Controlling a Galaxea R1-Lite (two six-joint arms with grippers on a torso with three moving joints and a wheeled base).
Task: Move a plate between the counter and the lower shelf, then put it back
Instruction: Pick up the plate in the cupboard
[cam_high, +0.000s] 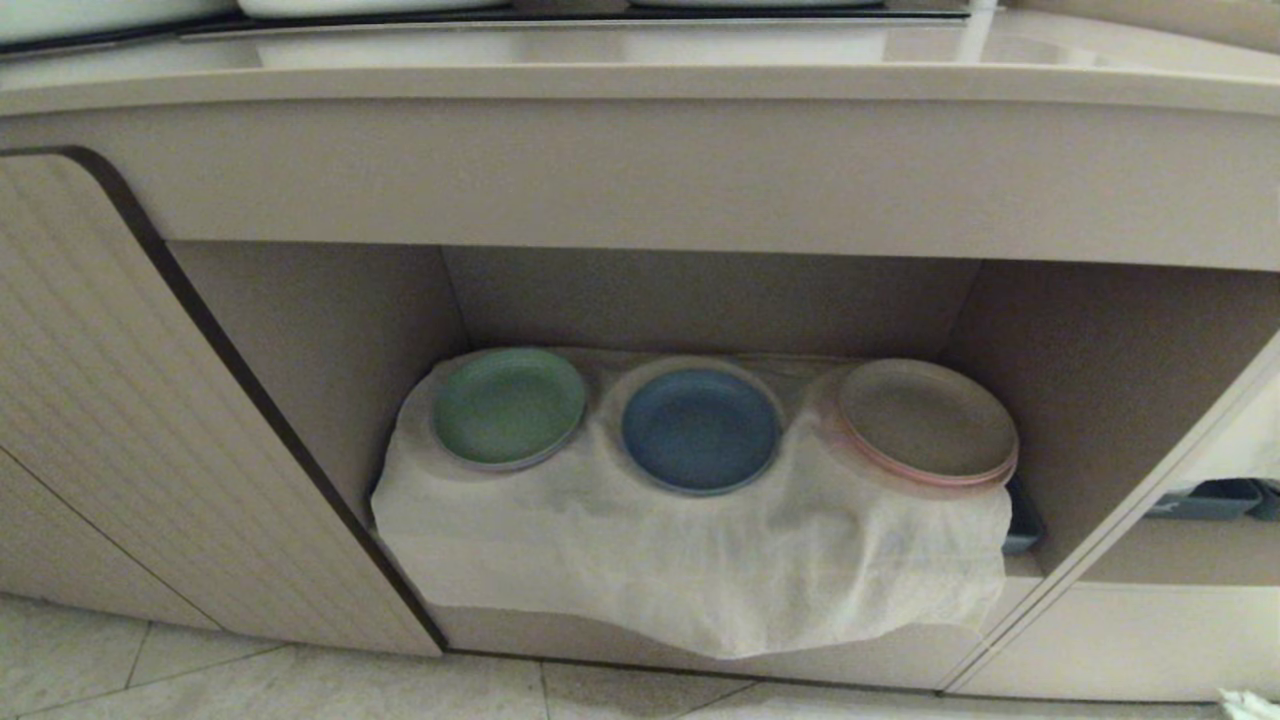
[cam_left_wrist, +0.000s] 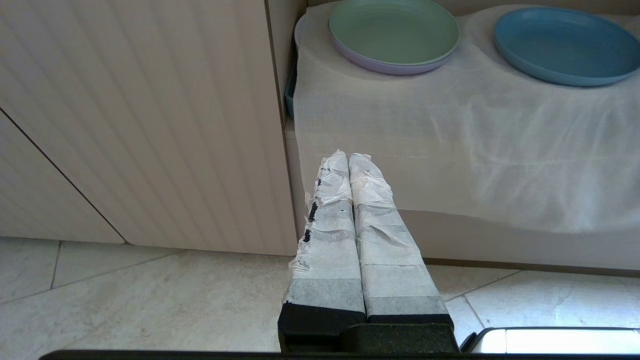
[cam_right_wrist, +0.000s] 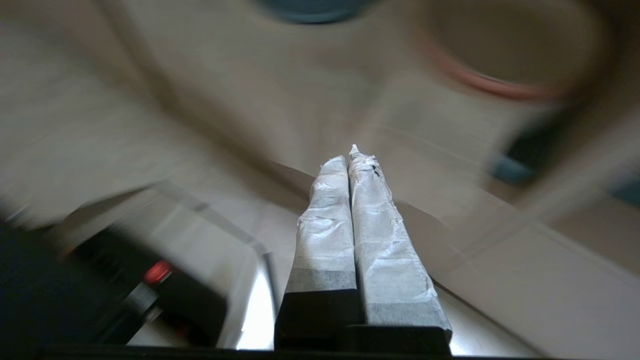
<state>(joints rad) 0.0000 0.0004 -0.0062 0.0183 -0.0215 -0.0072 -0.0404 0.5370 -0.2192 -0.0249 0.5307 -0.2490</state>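
The light blue plate (cam_high: 700, 430) lies in the middle of the lower shelf (cam_high: 330, 330), on the white cloth (cam_high: 690, 560), and also shows as the blue plate (cam_left_wrist: 567, 45) in the left wrist view. Above runs the beige counter (cam_high: 640, 85). My left gripper (cam_left_wrist: 348, 156) is shut and empty, low in front of the cabinet, short of the cloth's hanging edge. In a blurred right wrist view my right gripper (cam_right_wrist: 348, 154) is shut and empty, pointing toward the shelf, with the blue plate's rim (cam_right_wrist: 312, 12) far ahead. Only the tip of my right gripper shows in the head view.
A green plate (cam_high: 508, 405) sits left of the blue one and a beige plate on a pink one (cam_high: 928, 418) sits right. A ribbed cabinet door (cam_high: 150, 420) stands closed at the left. A black hob panel (cam_high: 560, 15) lies in the counter. Tiled floor (cam_high: 300, 685) runs below.
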